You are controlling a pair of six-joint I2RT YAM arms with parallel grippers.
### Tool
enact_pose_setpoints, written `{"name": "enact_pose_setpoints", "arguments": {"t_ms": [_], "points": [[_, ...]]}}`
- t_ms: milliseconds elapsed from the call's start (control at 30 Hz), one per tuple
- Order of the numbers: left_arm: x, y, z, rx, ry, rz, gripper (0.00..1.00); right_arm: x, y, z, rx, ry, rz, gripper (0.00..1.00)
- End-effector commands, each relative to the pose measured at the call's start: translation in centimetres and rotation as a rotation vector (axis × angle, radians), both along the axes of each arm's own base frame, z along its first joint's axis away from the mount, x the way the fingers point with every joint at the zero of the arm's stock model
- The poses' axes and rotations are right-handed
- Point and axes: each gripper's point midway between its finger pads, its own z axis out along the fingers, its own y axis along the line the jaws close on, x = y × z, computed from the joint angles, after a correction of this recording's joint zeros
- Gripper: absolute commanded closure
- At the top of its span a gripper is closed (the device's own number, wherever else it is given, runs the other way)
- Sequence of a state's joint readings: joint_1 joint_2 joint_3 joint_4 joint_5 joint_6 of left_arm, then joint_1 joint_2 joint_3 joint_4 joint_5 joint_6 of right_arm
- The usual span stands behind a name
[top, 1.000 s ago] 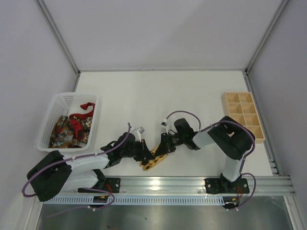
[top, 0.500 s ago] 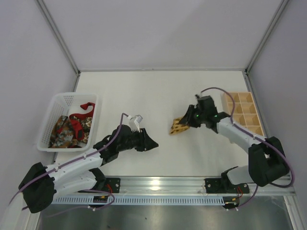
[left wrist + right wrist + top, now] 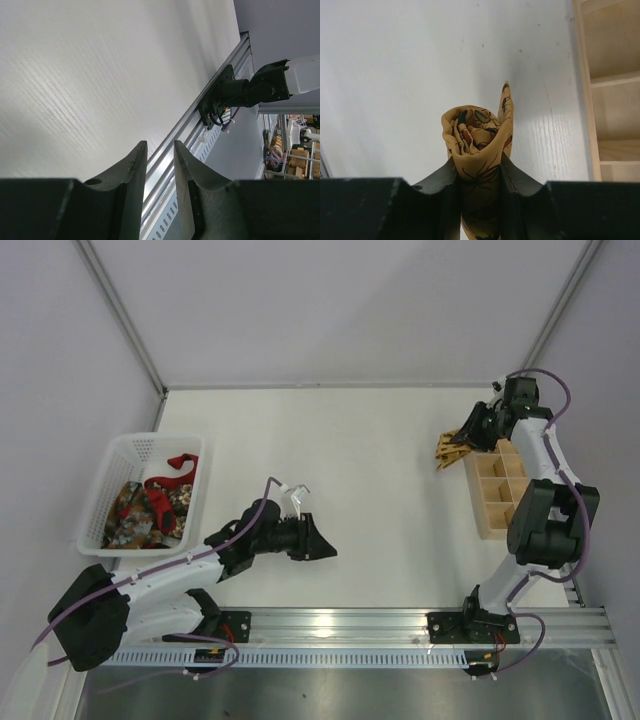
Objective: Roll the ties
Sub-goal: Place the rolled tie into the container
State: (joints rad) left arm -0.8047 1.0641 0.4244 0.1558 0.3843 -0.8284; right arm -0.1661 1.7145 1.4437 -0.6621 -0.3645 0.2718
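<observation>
Yellow-gold tie (image 3: 475, 132): rolled, pinched in the right gripper (image 3: 479, 172), just beside the wooden compartment box (image 3: 487, 533) at the table's right edge.
Red tie (image 3: 180, 462), patterned tie (image 3: 130, 510): unrolled, heaped in the white basket (image 3: 110, 455), left edge.
Left gripper (image 3: 160, 145): jaws slightly apart, empty.

no legible text, labels or numbers

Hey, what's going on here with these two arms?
The right end effector grips a rolled-up yellow tie and holds it over the table, just beside the wooden tray at the far right. The left end effector hangs over the table, jaws slightly apart, with nothing between them. A red tie and a patterned tie lie loose in the white basket on the left.
</observation>
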Motion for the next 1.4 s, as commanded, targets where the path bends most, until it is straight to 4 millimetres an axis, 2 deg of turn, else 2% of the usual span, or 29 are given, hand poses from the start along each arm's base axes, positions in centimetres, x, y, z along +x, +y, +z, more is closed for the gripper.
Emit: {"name": "enact_pose_setpoints", "arguments": {"t_ms": [0, 133, 200, 333, 467, 667, 933, 1067, 1367], "points": [[-0.4, -0.8, 1.1, -0.044, -0.045, -0.072, 0.67, 0.7, 0.4, 1.9, -0.026, -0.048, 0.117, 1.00], [-0.5, -0.8, 1.2, -0.041, -0.055, -0.089, 0.67, 1.7, -1.6, 0.7, -0.058, -0.006, 0.070, 1.00], [-0.6, -0.7, 1.0, -0.036, -0.057, -0.087, 0.66, 1.4, -3.1, 0.3, -0.078, 0.019, 0.050, 1.00], [-0.6, -0.5, 0.7, -0.027, -0.057, -0.085, 0.66, 0.9, -4.8, -0.3, -0.080, 0.052, 0.056, 1.00], [-0.7, -0.8, 0.4, -0.026, -0.050, -0.104, 0.66, 0.0, -5.6, -0.5, -0.100, 0.097, 0.078, 1.00], [-0.7, -1.3, 0.1, -0.027, -0.036, -0.131, 0.67, -0.7, -8.1, -1.8, -0.247, 0.138, 0.082, 1.00], [-0.5, -1.4, 0.1, -0.015, -0.038, -0.132, 0.67, -0.6, -11.2, -3.9, -0.423, 0.155, 0.075, 1.00], [-0.5, -1.4, -0.2, -0.006, -0.034, -0.136, 0.67, 0.1, -12.2, -4.6, -0.471, 0.137, 0.057, 1.00], [-0.2, -1.2, -0.4, 0.006, -0.032, -0.129, 0.67, 0.3, -13.9, -7.6, -0.552, 0.207, 0.060, 1.00]]}}
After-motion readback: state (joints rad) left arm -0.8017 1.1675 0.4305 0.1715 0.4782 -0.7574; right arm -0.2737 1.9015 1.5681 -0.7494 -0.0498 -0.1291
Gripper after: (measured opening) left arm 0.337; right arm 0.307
